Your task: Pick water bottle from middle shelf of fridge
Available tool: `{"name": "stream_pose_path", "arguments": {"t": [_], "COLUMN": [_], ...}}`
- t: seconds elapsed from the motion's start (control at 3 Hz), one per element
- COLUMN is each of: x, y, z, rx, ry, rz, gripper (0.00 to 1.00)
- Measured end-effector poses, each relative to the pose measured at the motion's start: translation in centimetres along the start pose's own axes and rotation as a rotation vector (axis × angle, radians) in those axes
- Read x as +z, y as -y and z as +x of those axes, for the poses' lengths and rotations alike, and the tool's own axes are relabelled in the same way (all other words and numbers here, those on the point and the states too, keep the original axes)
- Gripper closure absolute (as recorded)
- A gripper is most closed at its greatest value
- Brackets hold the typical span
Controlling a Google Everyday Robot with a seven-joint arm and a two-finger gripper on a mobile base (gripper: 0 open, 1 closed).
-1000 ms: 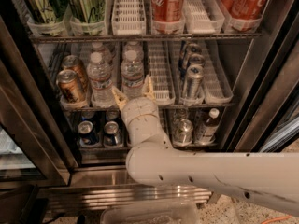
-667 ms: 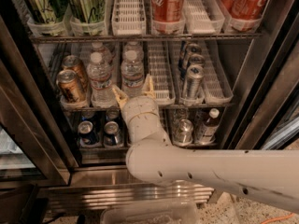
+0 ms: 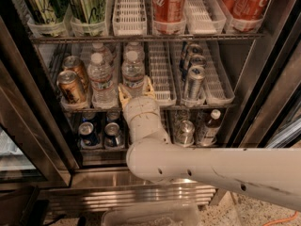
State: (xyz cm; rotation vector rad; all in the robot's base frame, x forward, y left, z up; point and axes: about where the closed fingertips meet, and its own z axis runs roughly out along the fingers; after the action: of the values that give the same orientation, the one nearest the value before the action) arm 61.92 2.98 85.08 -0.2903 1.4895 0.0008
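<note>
A clear water bottle (image 3: 133,73) with a white cap is standing upright at the front of the middle shelf (image 3: 162,76) of an open fridge (image 3: 263,72). The claw (image 3: 136,89) is sitting low in front of the water bottle, spread apart, with one tan finger (image 3: 123,93) on each side of the bottle's base. Whether the fingers are touching the bottle cannot be told. A thick white arm (image 3: 211,168) is reaching in from below and to the right of the water bottle. Just left of the water bottle a second bottle (image 3: 101,78) is standing, and beyond that two gold cans (image 3: 70,86). To the right of the water bottle, past an empty white tray, slim silver cans (image 3: 194,81) are lining up. Above the water bottle red cola cans (image 3: 168,1) and green cans (image 3: 87,1) are standing; below it, blue cans (image 3: 88,133).
</note>
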Motion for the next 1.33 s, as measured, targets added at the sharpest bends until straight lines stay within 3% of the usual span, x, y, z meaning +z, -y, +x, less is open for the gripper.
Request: {"name": "stream_pose_path", "arguments": {"t": [0.67, 1.0, 1.33], "x": [0.48, 0.49, 0.49], "y": [0.09, 0.09, 0.09], "z": [0.54, 0.54, 0.54], "rx": [0.019, 0.019, 0.019], "ry": [-0.03, -0.03, -0.03], "rz": [-0.028, -0.028, -0.028], "gripper": [0.91, 1.0, 1.0]}}
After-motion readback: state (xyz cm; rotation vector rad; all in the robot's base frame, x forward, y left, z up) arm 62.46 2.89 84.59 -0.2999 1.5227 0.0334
